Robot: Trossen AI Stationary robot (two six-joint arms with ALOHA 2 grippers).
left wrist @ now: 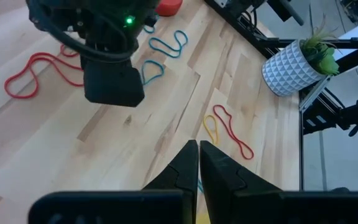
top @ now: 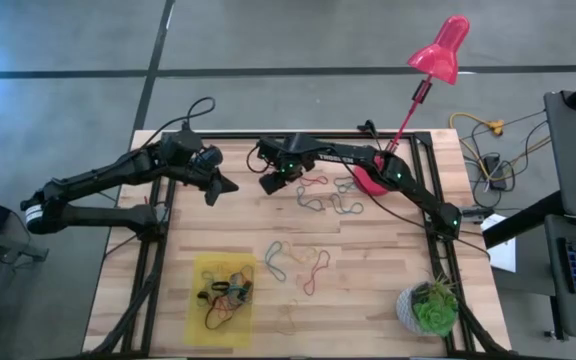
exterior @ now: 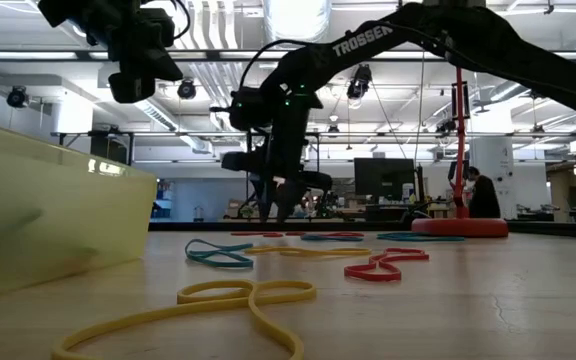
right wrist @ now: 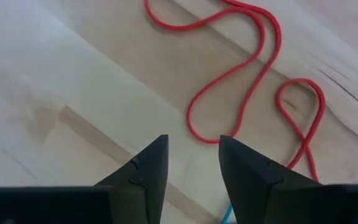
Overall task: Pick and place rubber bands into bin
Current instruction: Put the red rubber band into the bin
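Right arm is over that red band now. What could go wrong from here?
1. The right gripper is open, and only the end of the red rubber band lies ahead of its tips; closing may pinch bare wood.
2. The left gripper hangs shut nearby; the arms could collide on the carry to the bin.

The bin (top: 200, 318) sits at the tabletop's (top: 368, 300) front left with several rubber bands (top: 226, 293) in it; more lie loose right of it and farther back. A potted plant (top: 430, 308) stands front right, a lamp base (top: 371, 181) back right.
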